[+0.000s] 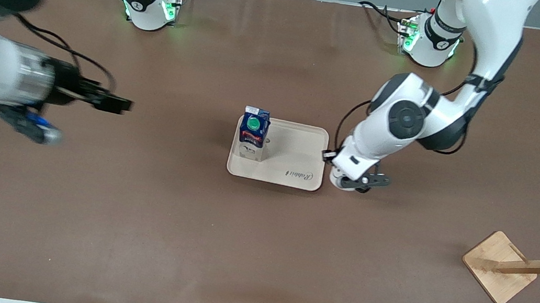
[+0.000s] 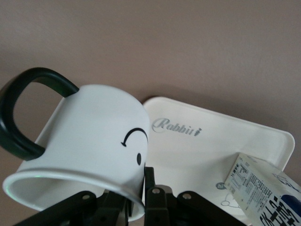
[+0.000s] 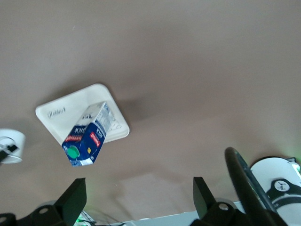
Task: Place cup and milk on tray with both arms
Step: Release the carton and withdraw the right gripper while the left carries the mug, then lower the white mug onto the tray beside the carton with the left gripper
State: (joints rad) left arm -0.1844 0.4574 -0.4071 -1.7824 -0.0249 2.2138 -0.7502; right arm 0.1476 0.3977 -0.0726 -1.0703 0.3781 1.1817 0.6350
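White smiley mug with the black handle (image 2: 89, 141) is roughly upright, pinched by your left gripper (image 1: 362, 181) just beside the cream rounded tray (image 1: 296, 155). Blue-and-beige milk carton (image 1: 253, 133) stands upright on it. Your right gripper (image 3: 136, 197) hangs spread apart over bare brown table (image 1: 144, 218).

The surface (image 1: 135, 206) is plain brown. The tray (image 1: 296, 150) is cream with grey "Rabbit" lettering. The milk (image 1: 253, 133) is dark blue above with red marks, beige below, with a green cap. The cup (image 2: 94, 141) is white with a black smiley face and black handle. The wooden rack (image 1: 502, 266) is pale tan.
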